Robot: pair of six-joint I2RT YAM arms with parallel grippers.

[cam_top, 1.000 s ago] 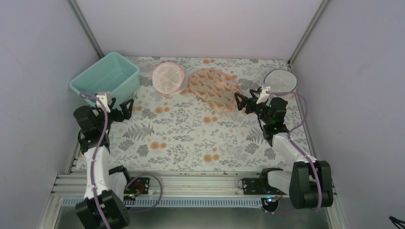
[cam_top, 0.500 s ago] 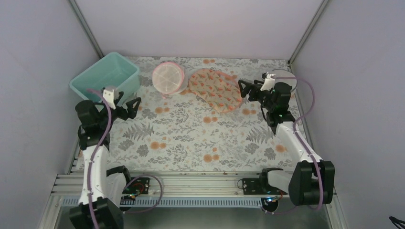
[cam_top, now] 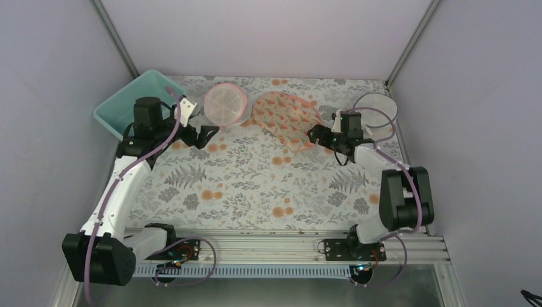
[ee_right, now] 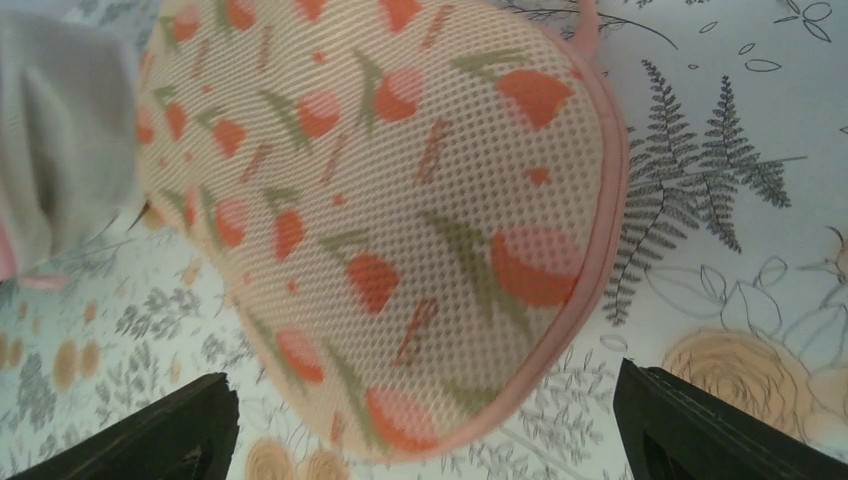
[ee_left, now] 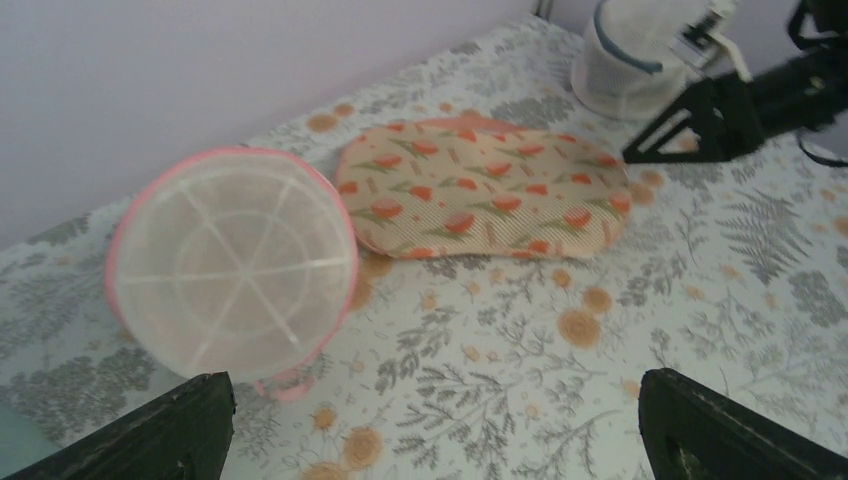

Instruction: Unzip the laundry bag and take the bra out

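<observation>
The laundry bag, peach with orange-red flowers and a pink edge, lies flat at the back centre of the table. It also shows in the left wrist view and fills the right wrist view. My right gripper is open, low at the bag's right end, with its fingers standing either side of the bag's rounded end. My left gripper is open and empty, just in front of the pink-rimmed pod, left of the bag. The bra is hidden.
A round white mesh pod with pink rim stands left of the bag, also in the left wrist view. A white mesh pod with grey rim stands at the back right. A teal bin stands at the back left.
My left arm has swung away from the front of the teal bin toward the pink-rimmed pod. My right gripper has dropped at the bag's right end.
</observation>
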